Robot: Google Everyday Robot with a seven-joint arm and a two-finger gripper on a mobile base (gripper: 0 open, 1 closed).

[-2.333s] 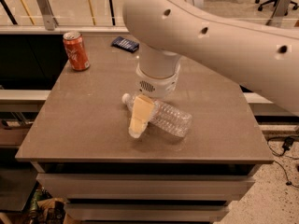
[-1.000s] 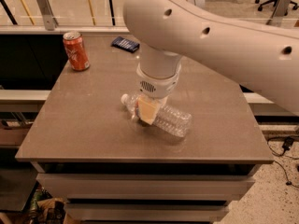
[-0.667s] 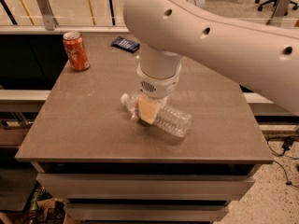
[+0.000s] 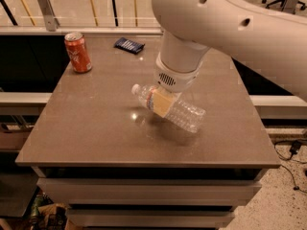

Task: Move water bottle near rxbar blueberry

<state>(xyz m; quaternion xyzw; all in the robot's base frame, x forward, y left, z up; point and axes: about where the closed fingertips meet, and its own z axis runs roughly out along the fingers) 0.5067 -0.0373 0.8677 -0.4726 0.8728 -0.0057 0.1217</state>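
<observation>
The water bottle (image 4: 184, 114) is a clear ribbed bottle with a white cap pointing left. It hangs tilted just above the middle of the brown table (image 4: 96, 128), with its shadow underneath. My gripper (image 4: 162, 104) comes down from the big white arm and is shut on the bottle around its label, with a tan finger across the front. The rxbar blueberry (image 4: 129, 44) is a small dark blue bar lying flat at the table's far edge, well behind the bottle and a little to its left.
An orange soda can (image 4: 78, 52) stands upright at the far left corner of the table. A railing and glass run behind the far edge. The white arm covers the far right part of the table.
The gripper closed around the bottle's label. The bottle has now risen slightly off the table, tilted, and shows a shadow below it.
</observation>
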